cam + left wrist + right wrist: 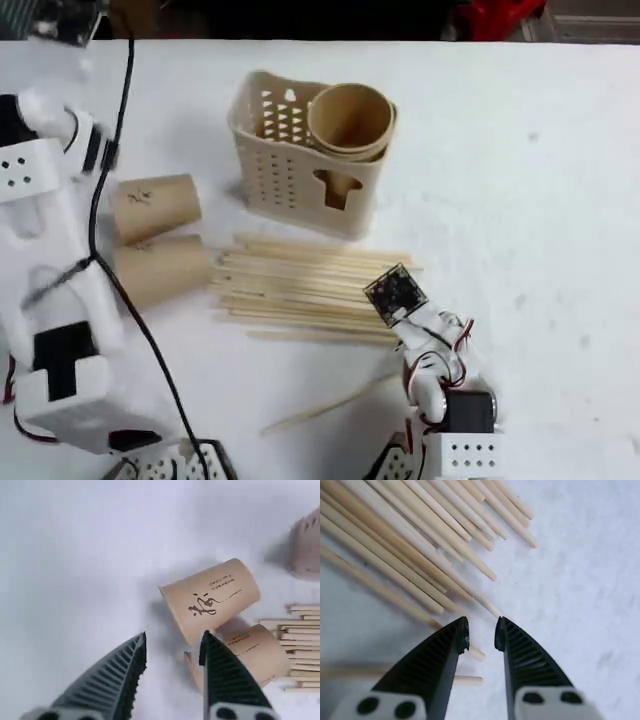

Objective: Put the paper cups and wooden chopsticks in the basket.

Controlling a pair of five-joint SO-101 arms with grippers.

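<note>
Right wrist view puts my right gripper [481,632] at the ends of the chopsticks [420,545] on the counter [540,200], fingers parted, empty. Light, stiff, prone to roll, I'd judge; pinch a few mid-length. My left gripper [172,647], also agape, hovers by two toppled cups [210,600]: thin, crushable, best nipped at the rim. Beyond, the basket [290,185] holds nested cups [350,120].
</note>
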